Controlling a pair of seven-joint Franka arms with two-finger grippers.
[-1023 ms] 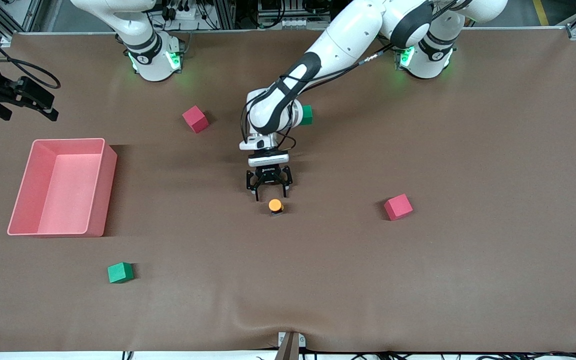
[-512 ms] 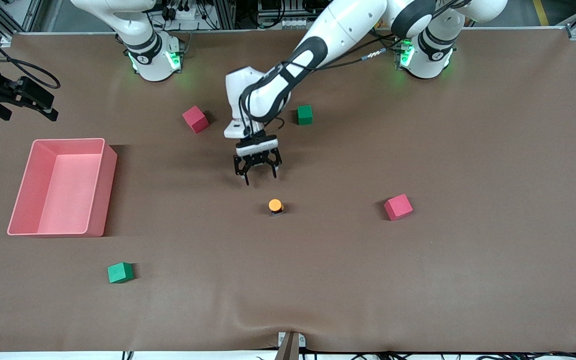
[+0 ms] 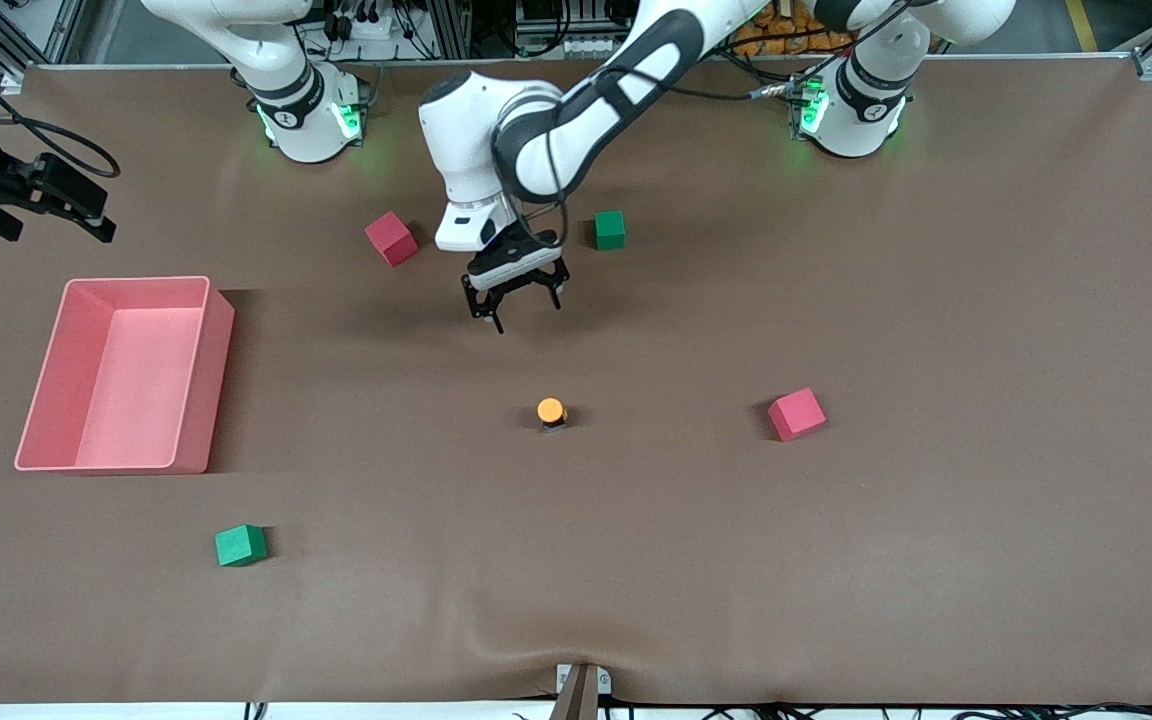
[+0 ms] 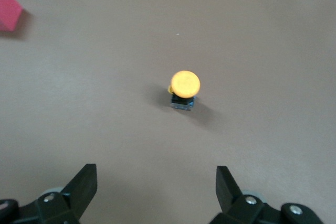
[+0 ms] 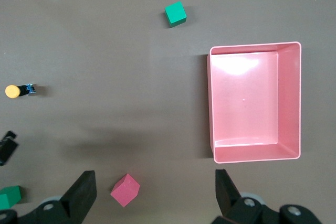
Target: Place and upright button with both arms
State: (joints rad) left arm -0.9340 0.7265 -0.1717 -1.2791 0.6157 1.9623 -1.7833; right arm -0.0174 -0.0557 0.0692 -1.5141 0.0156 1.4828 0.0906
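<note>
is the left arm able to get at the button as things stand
Probably yes. The button stands alone on bare table, cap up, with no cube beside it. The left gripper hangs over the table with its fingers open, and nothing lies between them and the button.

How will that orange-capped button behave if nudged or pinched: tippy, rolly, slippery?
The button stands upright on a small dark base under a wider round cap, so it is probably top-heavy and tips easily. Once on its side, the round cap would likely let it roll in an arc. It looks rigid, small and light, so a pinch on the cap might slip.
</note>
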